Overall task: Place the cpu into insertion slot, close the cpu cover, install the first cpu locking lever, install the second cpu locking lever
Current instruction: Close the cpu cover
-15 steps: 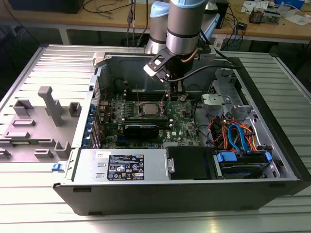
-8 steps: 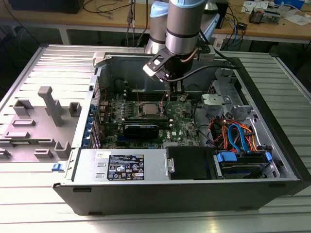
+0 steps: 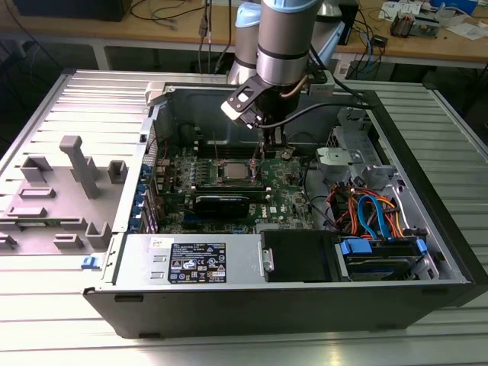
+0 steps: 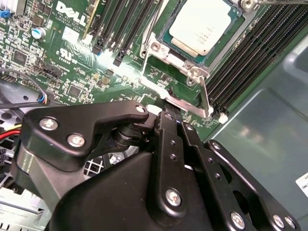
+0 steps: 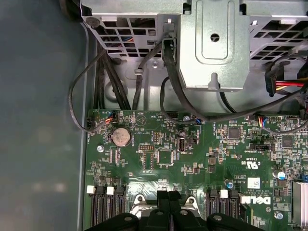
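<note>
Cpu [image 4: 199, 25] seated in insertion slot [image 4: 167, 61]; pincer [image 4: 173, 115] closed just beside it.

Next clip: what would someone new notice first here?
The grey arm reaching down into the open black computer case, in the middle of the exterior view. In the second wrist view, the cpu shines silver on the green board, framed by the cpu cover, with the black gripper close beside it. Orange and blue cables stand out at the exterior view's right.
</note>
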